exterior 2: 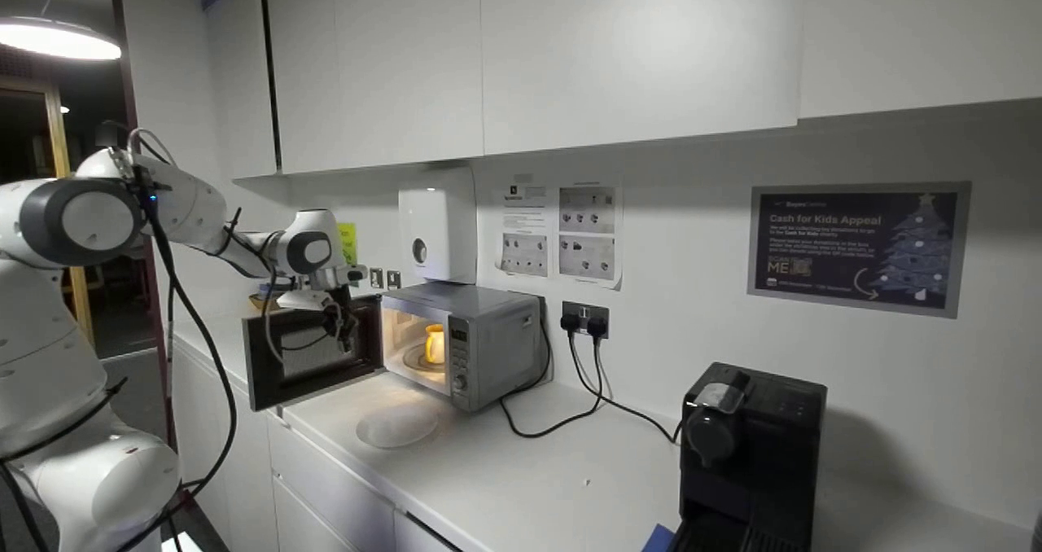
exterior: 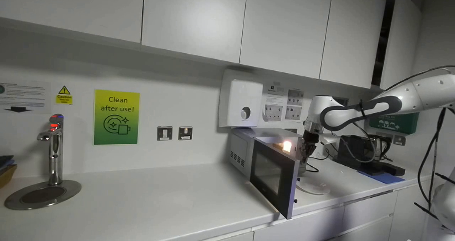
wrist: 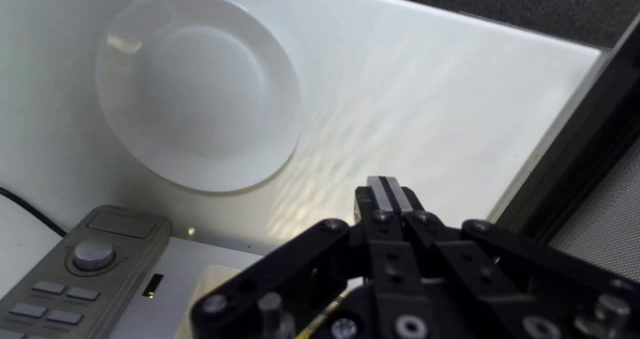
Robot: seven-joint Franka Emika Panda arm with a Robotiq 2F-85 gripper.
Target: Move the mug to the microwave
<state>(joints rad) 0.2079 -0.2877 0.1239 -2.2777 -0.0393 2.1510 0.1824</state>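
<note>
The mug (exterior 2: pixel 435 344) is small and looks yellow in the light. It stands upright on the turntable inside the lit microwave (exterior 2: pixel 509 348), seen in an exterior view. I cannot make it out in the other views. The microwave also shows in an exterior view (exterior: pixel 239 150), and its control panel (wrist: pixel 95 264) in the wrist view. Its door (exterior 2: pixel 264 373) stands wide open. My gripper (exterior 2: pixel 346 339) is outside, in front of the opening and close to the door, above the counter. In the wrist view its fingertips (wrist: pixel 390 181) are together with nothing between them.
A white plate (wrist: pixel 200 89) lies on the counter in front of the microwave. The open door (exterior: pixel 272 175) juts out toward the counter's front edge. Power cables (exterior 2: pixel 537 430) trail beside the microwave. A black coffee machine (exterior 2: pixel 753 446) stands farther along. Wall cupboards (exterior 2: pixel 635 55) hang above.
</note>
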